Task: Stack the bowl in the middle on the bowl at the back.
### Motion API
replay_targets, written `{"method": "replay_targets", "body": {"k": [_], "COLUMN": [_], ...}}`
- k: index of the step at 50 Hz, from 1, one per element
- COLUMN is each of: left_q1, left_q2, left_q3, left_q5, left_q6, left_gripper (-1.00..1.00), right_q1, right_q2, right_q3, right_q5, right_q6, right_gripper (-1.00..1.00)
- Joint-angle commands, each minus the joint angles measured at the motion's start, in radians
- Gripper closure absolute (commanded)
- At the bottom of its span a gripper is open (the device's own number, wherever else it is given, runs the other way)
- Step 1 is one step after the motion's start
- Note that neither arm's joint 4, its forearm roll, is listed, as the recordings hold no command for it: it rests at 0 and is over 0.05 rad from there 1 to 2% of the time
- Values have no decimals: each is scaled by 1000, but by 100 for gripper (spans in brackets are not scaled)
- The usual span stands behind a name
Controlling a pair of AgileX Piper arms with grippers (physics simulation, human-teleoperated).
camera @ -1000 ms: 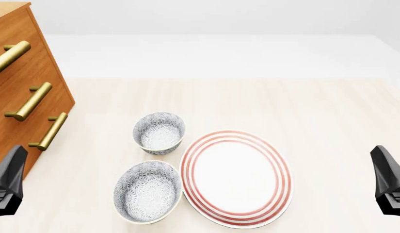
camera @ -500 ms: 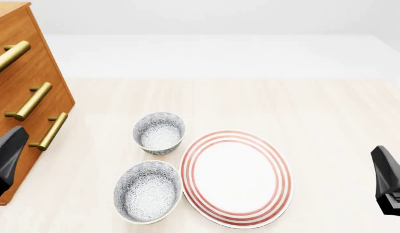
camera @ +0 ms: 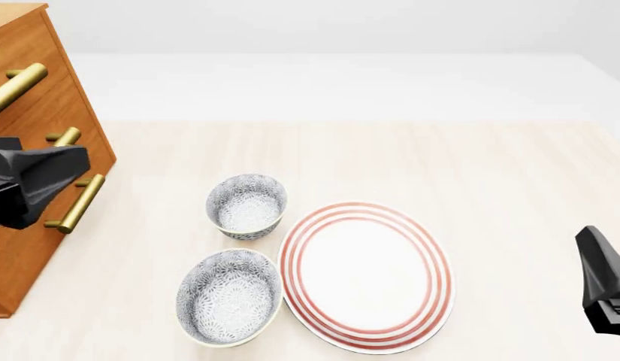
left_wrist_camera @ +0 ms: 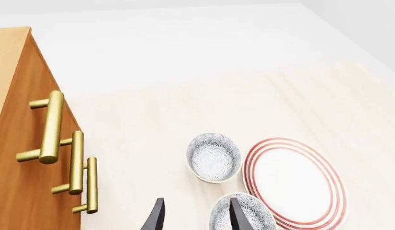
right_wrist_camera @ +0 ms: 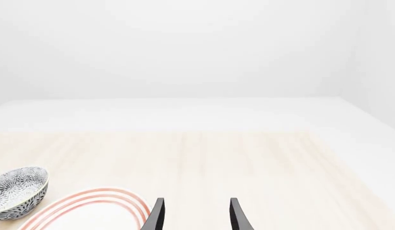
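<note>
The bowl in the middle (camera: 229,297) sits on the table forward and right of the raised left gripper (camera: 29,180), which hangs before the drawer cabinet (camera: 29,113); the bowl at the back (camera: 246,205) stands apart beyond it. Left wrist view: fingers (left_wrist_camera: 155,218) spread, holding nothing, the nearer bowl beside one tip. Right wrist view: the right gripper (right_wrist_camera: 194,215) is parted, empty, low beside the red-ringed plate (right_wrist_camera: 88,208).

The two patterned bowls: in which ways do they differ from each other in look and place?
The bowl in the middle is wider and looks shallower; the bowl at the back is narrower and deeper, like a cup. The bowl in the middle sits nearer the arms, the bowl at the back farther away. Both share the grey-and-white floral pattern, stand upright and lie left of the plate.
</note>
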State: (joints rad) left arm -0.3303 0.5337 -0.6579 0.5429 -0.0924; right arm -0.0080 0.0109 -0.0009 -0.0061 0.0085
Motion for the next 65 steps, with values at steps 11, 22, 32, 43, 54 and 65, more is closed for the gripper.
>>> {"method": "replay_targets", "body": {"k": [11, 22, 32, 43, 54, 65], "left_q1": [-176, -172, -146, -156, -176, -195], "left_q2": [344, 423, 485, 530, 581, 625], "left_q3": [142, 212, 243, 255, 306, 338], "left_q5": [-46, -151, -216, -268, -348, -418], "left_q6": [-303, -294, -272, -285, -301, -320], "left_gripper": [-100, -100, -100, -100, -100, -100], "right_q1": [-1, -1, -1, -2, -2, -2], "right_q2": [12, 12, 15, 17, 13, 10], "right_q3": [0, 0, 0, 0, -1, -2], "right_q5": [-9, -7, -10, -11, -7, -2], "right_q6": [-4, -5, -5, -5, -5, -4], "right_gripper": [-100, -100, -100, -100, -100, -100]}}
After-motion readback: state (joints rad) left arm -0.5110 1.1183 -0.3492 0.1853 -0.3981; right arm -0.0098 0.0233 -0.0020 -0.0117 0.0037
